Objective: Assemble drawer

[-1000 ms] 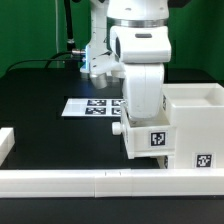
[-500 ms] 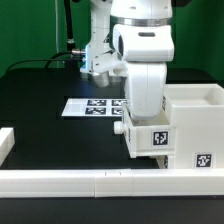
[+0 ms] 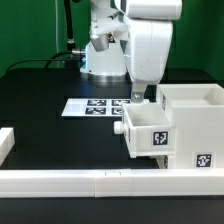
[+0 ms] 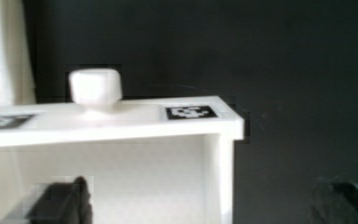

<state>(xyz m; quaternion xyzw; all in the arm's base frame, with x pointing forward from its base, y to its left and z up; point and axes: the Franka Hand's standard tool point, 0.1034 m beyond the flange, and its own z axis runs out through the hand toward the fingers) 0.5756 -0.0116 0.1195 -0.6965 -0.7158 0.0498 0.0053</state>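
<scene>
Arm raised above the partly inserted tray; we risk jamming it if we push off-axis.

The white plastic drawer housing [image 3: 190, 125] sits at the exterior view's right against the long white rail [image 3: 100, 180], a small tagged tray [image 3: 150, 128] with a round knob [image 4: 96, 86] protruding from it. Our two-finger gripper [image 4: 211, 200] hangs released, fingers [image 4: 60, 200] wide, gripping nothing; a skewed push could wedge the tray.
</scene>
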